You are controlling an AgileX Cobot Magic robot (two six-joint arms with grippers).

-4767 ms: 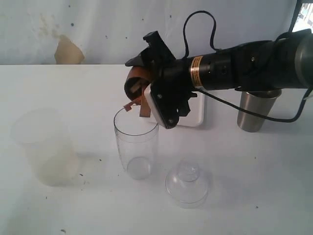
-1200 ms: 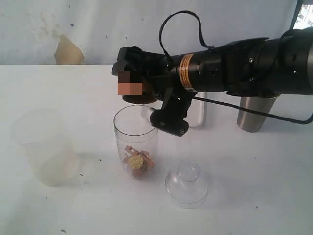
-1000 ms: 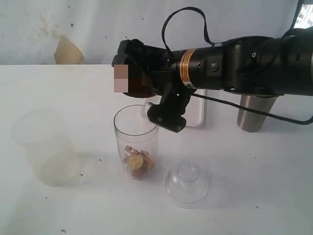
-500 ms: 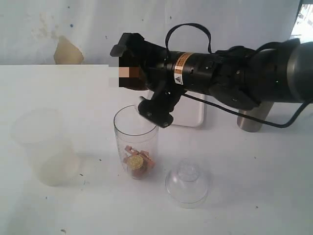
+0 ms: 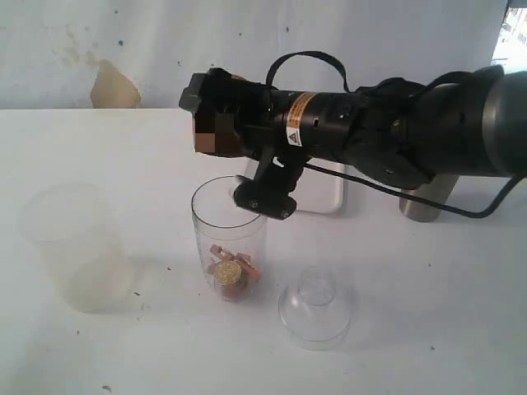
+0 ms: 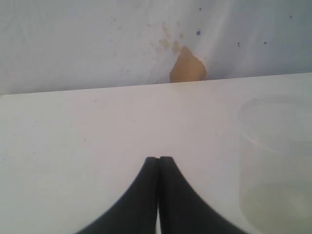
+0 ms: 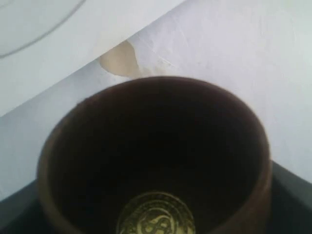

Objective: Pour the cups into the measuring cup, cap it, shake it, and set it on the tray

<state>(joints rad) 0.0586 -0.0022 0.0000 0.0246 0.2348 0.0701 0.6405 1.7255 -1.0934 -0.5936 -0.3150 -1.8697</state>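
My right gripper (image 5: 216, 123) reaches across from the right and is shut on the brown wooden cup (image 7: 256, 161), which it holds just above the measuring cup (image 5: 230, 239). In the right wrist view the cup's dark mouth fills the picture, with a gold coin (image 7: 156, 217) low inside. The clear measuring cup stands upright with brown pieces and a gold coin (image 5: 228, 274) at its bottom. The dome cap (image 5: 315, 309) lies on the table to its right. The arm partly hides the steel tumbler (image 5: 422, 206) and the white tray (image 5: 321, 193). My left gripper (image 6: 158, 159) is shut on nothing.
A wide frosted plastic cup (image 5: 76, 247) stands at the left of the table, also beside my left gripper as the frosted cup (image 6: 278, 161). The pale wall (image 5: 115, 41) with a tan patch (image 5: 114, 86) runs along the table's far edge.
Brown pieces and a coin have dropped from the wooden cup into the clear measuring cup. Since then the right wrist has rolled and the gripper has shifted slightly left above it.
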